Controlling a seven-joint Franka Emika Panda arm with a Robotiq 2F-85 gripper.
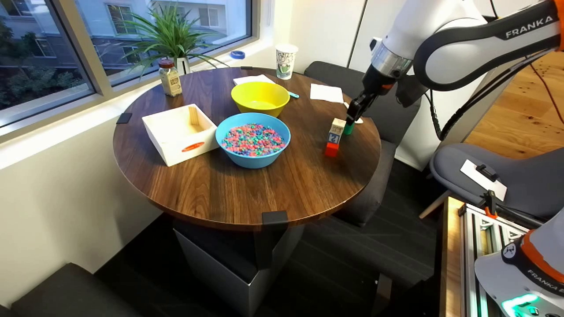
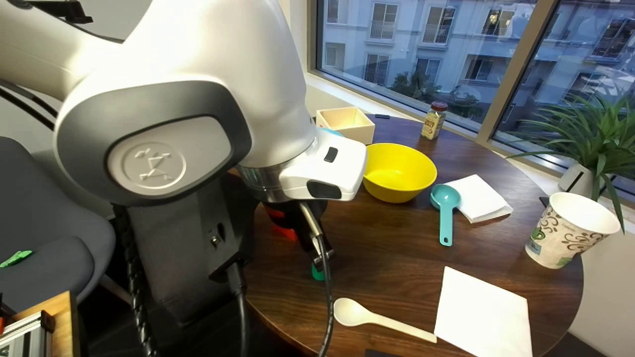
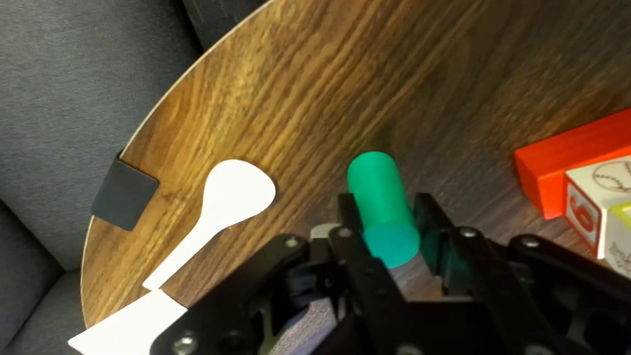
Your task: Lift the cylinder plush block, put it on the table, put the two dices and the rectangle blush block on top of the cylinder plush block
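The green cylinder plush block [image 3: 382, 197] stands upright on the dark brown round table [image 1: 246, 193]; it also shows in both exterior views [image 1: 348, 129] [image 2: 318, 272]. My gripper [image 3: 387, 204] has its black fingers close against both sides of the green block, and the block's far end appears to rest on the table. The red rectangle blush block [image 3: 581, 153] lies beside it on the table, apart from my gripper. The two dices are stacked on the red block: one die [image 1: 333, 138] directly on it, the whitish upper die [image 1: 338, 126] on top.
A white spoon [image 3: 236, 190] and a white napkin [image 1: 326, 93] lie near the block. A blue bowl of beads [image 1: 253, 163], a yellow bowl [image 1: 260, 97], a wooden box [image 1: 180, 136], a paper cup [image 1: 285, 61] and a spice jar [image 1: 170, 79] stand farther off. The table edge [image 3: 148, 118] is close.
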